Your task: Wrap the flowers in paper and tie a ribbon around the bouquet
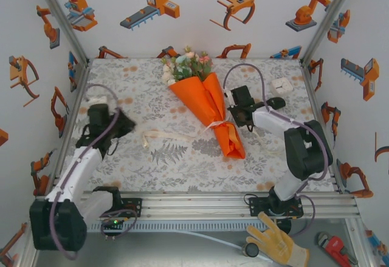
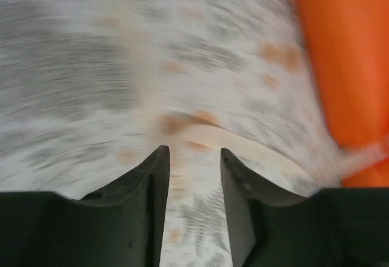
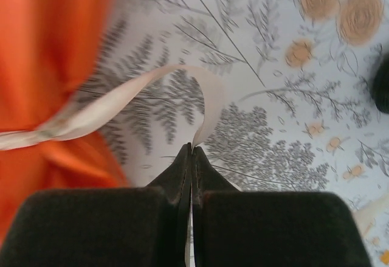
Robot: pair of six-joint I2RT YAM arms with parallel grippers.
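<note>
The table (image 1: 140, 90), covered with a grey cloth printed with ferns and flowers, carries everything. Slightly right of the middle of the top view lies the bouquet (image 1: 213, 106), a cone of bright orange matte paper (image 1: 203, 93) resting flat on the cloth. Its long axis runs diagonally, from the upper centre of the frame down to the lower right. The wide mouth points to the back wall, and there the flowers (image 1: 187, 65), small pink, white and cream blossoms with green leaves, stick out. The narrow closed end points to the lower right.

The narrow cream ribbon (image 1: 214, 124) already goes around the slim lower part of the cone. One tail lies loose on the cloth toward the centre-left of the frame, and the other tail goes to the right.

The right gripper (image 3: 192, 150) has its black fingers pressed together on that right tail. In the right wrist view the tail curves out of the tips and leads to the orange cone at the left edge. I judge that it holds this end so the wrap does not loosen.

The left gripper (image 2: 194, 154) has its jaws apart with nothing between them. The loose tail lies just beyond the tips, so it is probably placed there to take that end for the knot.
</note>
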